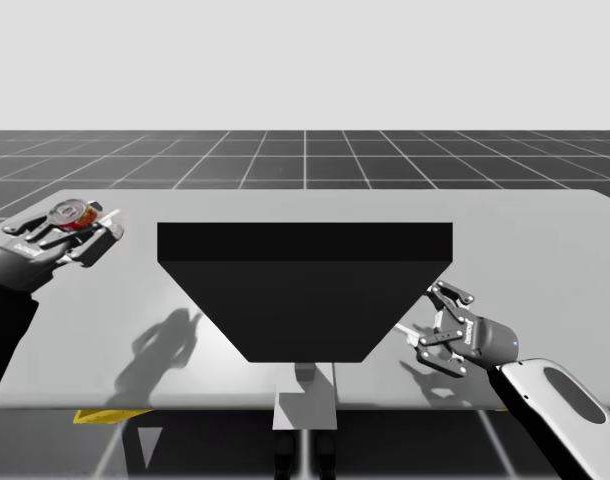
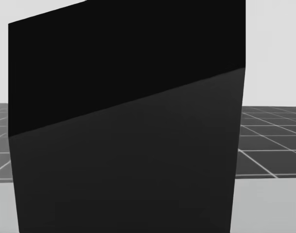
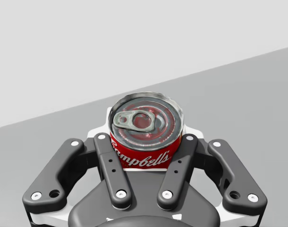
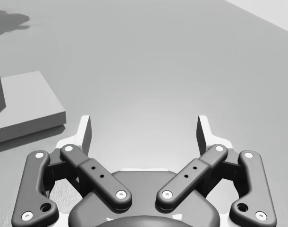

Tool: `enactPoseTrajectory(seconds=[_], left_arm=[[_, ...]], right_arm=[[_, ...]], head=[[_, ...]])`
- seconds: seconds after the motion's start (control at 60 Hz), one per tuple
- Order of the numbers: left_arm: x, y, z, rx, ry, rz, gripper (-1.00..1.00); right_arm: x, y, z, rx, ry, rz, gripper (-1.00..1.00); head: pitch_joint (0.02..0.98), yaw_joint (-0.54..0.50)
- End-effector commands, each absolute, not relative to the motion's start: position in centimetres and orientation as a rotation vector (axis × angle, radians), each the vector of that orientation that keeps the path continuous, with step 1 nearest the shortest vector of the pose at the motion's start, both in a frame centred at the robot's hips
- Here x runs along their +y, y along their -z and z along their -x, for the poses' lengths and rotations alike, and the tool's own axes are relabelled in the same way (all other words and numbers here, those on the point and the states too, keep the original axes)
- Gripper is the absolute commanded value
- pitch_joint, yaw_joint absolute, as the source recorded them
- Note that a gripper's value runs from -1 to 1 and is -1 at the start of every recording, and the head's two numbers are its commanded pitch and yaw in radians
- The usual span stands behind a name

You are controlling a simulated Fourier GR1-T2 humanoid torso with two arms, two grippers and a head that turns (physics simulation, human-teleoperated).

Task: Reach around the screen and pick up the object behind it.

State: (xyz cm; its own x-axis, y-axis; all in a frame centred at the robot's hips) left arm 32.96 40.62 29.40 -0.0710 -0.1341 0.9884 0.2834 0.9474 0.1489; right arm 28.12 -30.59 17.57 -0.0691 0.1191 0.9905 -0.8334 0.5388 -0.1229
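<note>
The left gripper [image 3: 147,137] is clamped on the red can [image 1: 73,214], left of the screen [image 1: 303,290] and apparently clear of the tabletop [image 1: 545,250], so pickup looks complete; the right gripper [image 4: 144,132] idles, jaws apart.

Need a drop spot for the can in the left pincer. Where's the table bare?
Bare table between the screen and the left pincer holding the red can, and right of the screen beyond the open right pincer. Crowded: the middle, screen and stand.

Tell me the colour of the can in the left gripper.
The can is red-sided with a silver pull-tab lid, clearest in the left wrist view.
</note>
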Motion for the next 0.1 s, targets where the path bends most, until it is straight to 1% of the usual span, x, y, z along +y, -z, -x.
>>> enactPoseTrajectory(seconds=[0.017, 0.1], left_arm=[[40.1, -35.1, -32.8, -1.724, 0.455, 0.161, 1.00], [40.0, -36.9, -32.3, -1.769, 0.446, 0.155, 1.00]], right_arm=[[-30.5, -17.5, -28.0, -1.412, -0.905, -0.691, -1.00], [-30.5, -17.3, -28.0, -1.411, -0.906, -0.686, -1.00]], head=[[0.193, -0.06], [0.185, -0.07]])
